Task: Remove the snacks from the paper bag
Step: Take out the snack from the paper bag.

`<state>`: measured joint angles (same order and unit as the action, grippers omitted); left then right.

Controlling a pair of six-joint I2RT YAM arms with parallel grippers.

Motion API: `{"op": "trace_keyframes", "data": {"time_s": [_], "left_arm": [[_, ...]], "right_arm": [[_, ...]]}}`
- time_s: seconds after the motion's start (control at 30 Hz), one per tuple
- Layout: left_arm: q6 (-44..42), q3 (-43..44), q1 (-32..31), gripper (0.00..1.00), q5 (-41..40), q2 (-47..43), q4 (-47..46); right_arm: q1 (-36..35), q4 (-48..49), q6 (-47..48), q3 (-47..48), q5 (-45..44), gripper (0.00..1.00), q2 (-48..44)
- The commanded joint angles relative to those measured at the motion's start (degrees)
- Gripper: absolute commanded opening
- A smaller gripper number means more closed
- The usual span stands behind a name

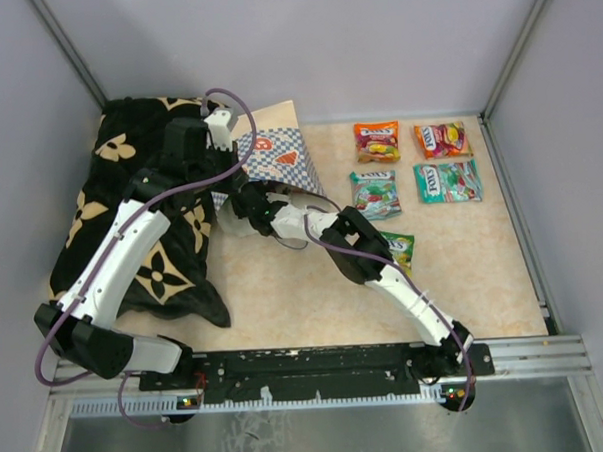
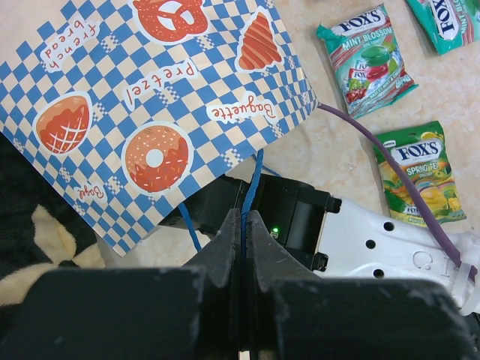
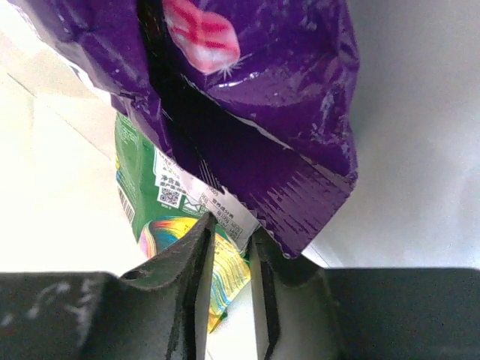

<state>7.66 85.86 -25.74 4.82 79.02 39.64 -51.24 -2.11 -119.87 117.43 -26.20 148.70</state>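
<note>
Grip, left arm: the left gripper [image 2: 242, 225] has its fingers pressed together on the thin blue cord handle [image 2: 253, 180] of the paper bag [image 2: 150, 112].
Grip, right arm: the right gripper [image 3: 229, 229] is inside the bag with its fingers a narrow gap apart. The lower edge of a green packet [image 3: 142, 172] sits in that gap. Whether the pads press it cannot be told.
Inside the bag: a purple packet [image 3: 285, 97] lies just above the green packet and overlaps it, against the bag's pale inner wall.
Paper bag: it lies on its side at the back of the table [image 1: 285, 297], left of centre, with blue-white checks and bakery pictures facing up. It is just beside the black flower-patterned cloth [image 1: 111, 214]. The right arm enters from its near side.
Snacks outside the bag: five lie flat on the table to the right of the bag, apart from both grippers. The orange packet [image 1: 377, 141] and red packet [image 1: 442, 139] are farthest. The Mint Blossom packet [image 2: 367, 60] and teal packet [image 1: 448, 181] lie in front of them. The Spring Tea packet [image 2: 420, 176] is nearest, beside the right arm.
</note>
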Motion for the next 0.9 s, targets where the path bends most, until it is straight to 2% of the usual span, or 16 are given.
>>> {"op": "trace_keyframes", "data": {"time_s": [0.0, 0.2, 0.37, 0.53, 0.7, 0.87], "left_arm": [[-0.6, 0.2, -0.1, 0.00, 0.5, -0.3, 0.3], [-0.7, 0.1, -0.1, 0.00, 0.2, -0.3, 0.4], [-0.7, -0.6, -0.2, 0.00, 0.2, -0.1, 0.0], [-0.8, -0.6, 0.0, 0.00, -0.8, -1.0, 0.1], [0.1, -1.7, 1.2, 0.00, -2.4, -3.0, -0.9], [0.6, -2.4, 5.3, 0.00, 1.8, -3.6, -1.8]], "right_arm": [[-0.4, 0.3, -20.5, 1.7, -3.0, 0.20, 0.3], [-0.5, 4.2, -20.1, -2.2, -3.6, 0.00, -1.3], [-0.9, 12.5, -16.6, -12.4, -4.0, 0.00, -7.9], [-1.1, 23.5, -11.9, -27.5, -3.4, 0.00, -16.4], [-2.1, 31.0, -3.2, -40.7, -1.6, 0.00, -24.1], [-2.7, 35.5, 5.8, -50.9, 3.5, 0.00, -30.8]]}}
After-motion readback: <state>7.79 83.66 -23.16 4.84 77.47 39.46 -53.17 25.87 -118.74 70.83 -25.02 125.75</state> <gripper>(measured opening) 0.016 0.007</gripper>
